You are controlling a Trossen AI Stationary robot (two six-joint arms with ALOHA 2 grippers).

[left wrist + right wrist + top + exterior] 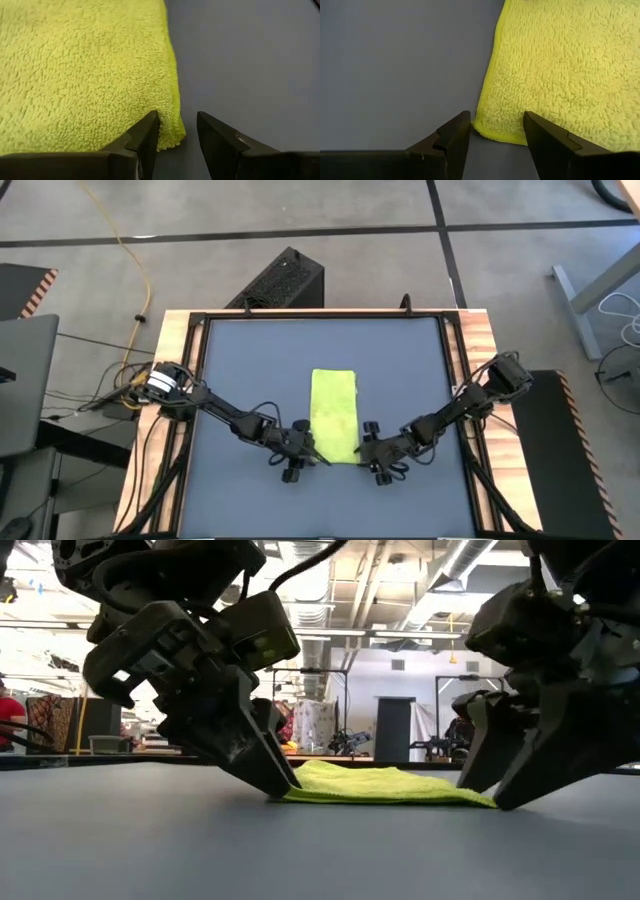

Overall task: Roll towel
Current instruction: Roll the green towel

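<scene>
The lime yellow-green towel [336, 413] lies flat on the grey table as a folded narrow rectangle, its long sides running near to far. My left gripper [318, 455] is open, low at the towel's near left corner [172, 137]. In the left wrist view one finger [145, 137] is over the cloth and the other [217, 140] over bare table. My right gripper [362, 448] is open, low at the near right corner [485, 127]. One of its fingers [547, 137] is over the cloth and the other [452, 140] over the table. In the low view both sets of fingertips reach down to the table at the towel's ends [285, 785] [490, 798]. My left gripper straddles the towel's near left corner [172, 137], slanting down from the table's left. Whether its fingers touch the cloth I cannot tell. My right gripper straddles the near right corner [485, 127], slanting down from the right. Whether it touches I cannot tell.
The grey mat [250, 360] has bare room left, right and far of the towel. A wooden frame [480, 340] borders the table. A black perforated box [280, 280] stands beyond the far edge. A person shows far off at the left of the low view [8, 715].
</scene>
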